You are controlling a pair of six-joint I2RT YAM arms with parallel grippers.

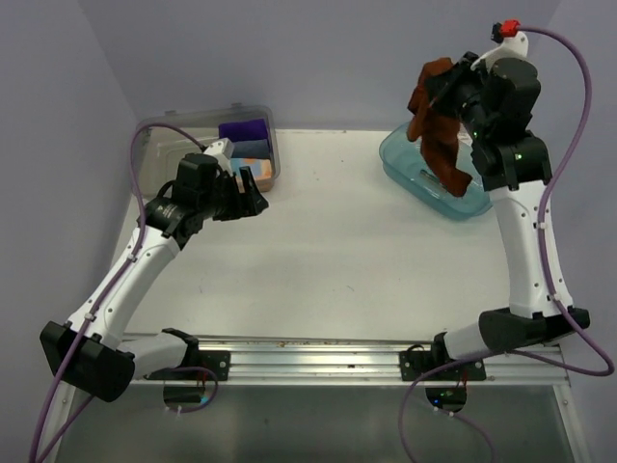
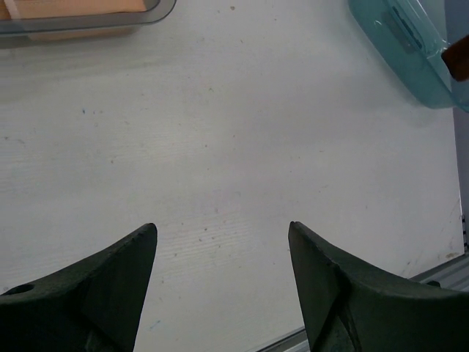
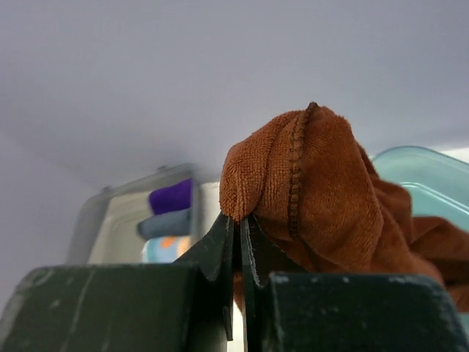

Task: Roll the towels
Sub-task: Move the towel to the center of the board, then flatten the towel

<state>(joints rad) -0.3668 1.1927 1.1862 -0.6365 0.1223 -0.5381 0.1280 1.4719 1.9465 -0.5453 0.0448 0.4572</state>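
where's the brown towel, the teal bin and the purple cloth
brown towel [image 1: 439, 135]: top view, hanging upper right
teal bin [image 1: 400, 166]: top view, right wall
purple cloth [image 1: 243, 128]: top view, upper face

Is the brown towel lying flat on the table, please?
No, the brown towel hangs from the right end effector over the teal bin.

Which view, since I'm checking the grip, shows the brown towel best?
The right wrist view: the brown towel is close up, pinched in the shut jaws of the right gripper. The top view shows it whole but small, hanging above the teal tub. The left wrist view catches only a sliver.
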